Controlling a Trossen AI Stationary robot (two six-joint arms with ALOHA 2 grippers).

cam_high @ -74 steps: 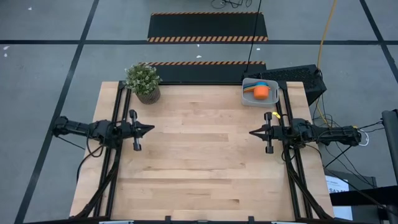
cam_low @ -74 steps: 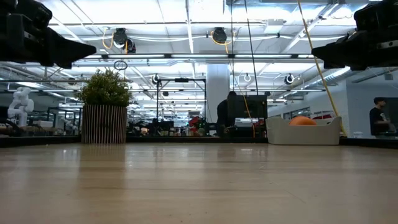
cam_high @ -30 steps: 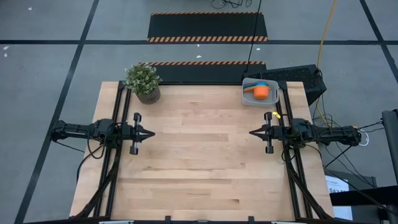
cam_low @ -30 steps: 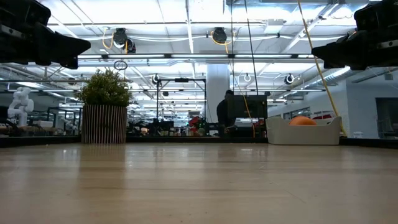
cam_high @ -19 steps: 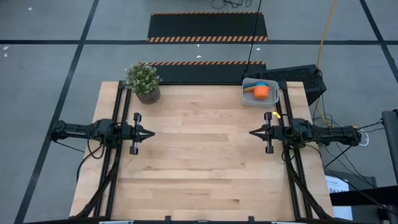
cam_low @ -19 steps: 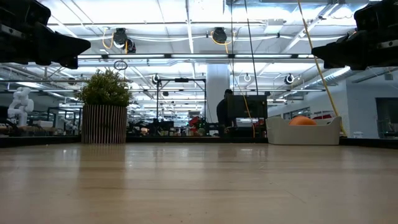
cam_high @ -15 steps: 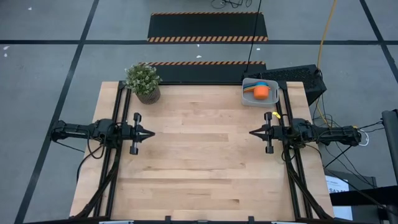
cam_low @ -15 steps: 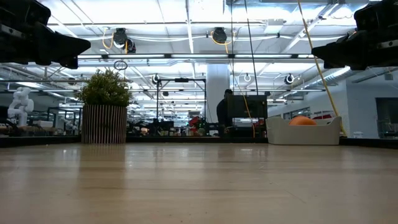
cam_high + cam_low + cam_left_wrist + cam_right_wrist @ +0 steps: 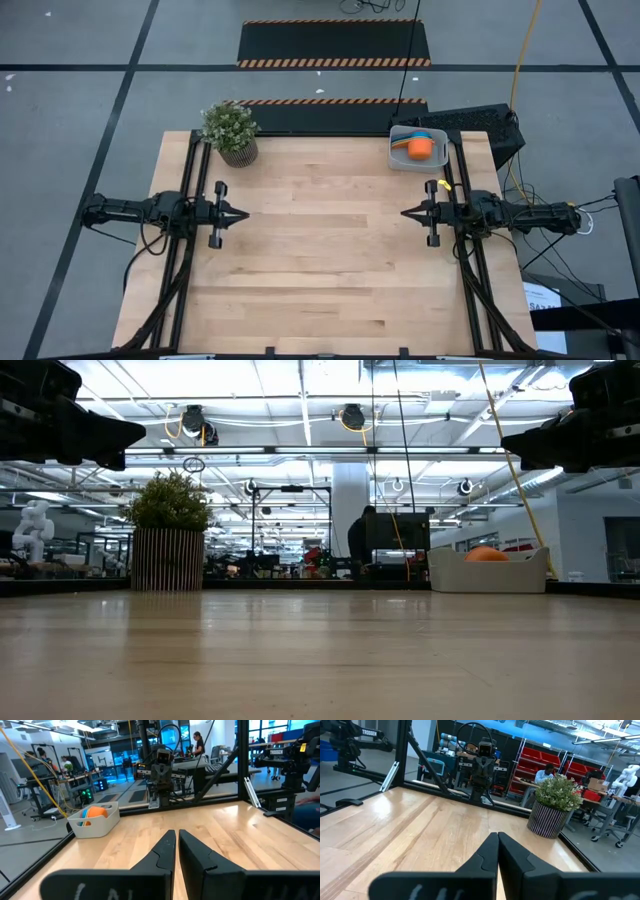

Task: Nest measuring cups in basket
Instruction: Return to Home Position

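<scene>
The light-grey basket [image 9: 417, 149] sits at the table's far right corner, with an orange cup [image 9: 419, 148] on top and light blue cups under it; the other cups are hidden. In the low view the basket [image 9: 487, 571] shows the orange cup [image 9: 486, 554] over its rim, and the left wrist view shows the basket [image 9: 93, 821] too. My left gripper [image 9: 243, 214] hovers shut over the table's left side, fingers [image 9: 176, 837] pointing right. My right gripper [image 9: 405, 214] hovers shut over the right side, pointing left [image 9: 497, 837], nearer than the basket.
A potted green plant [image 9: 230, 130] in a striped pot stands at the table's far left corner. Bare wooden table [image 9: 320, 260] lies between the two grippers and toward the near edge. Black frame rails run along both sides. People show in the room behind.
</scene>
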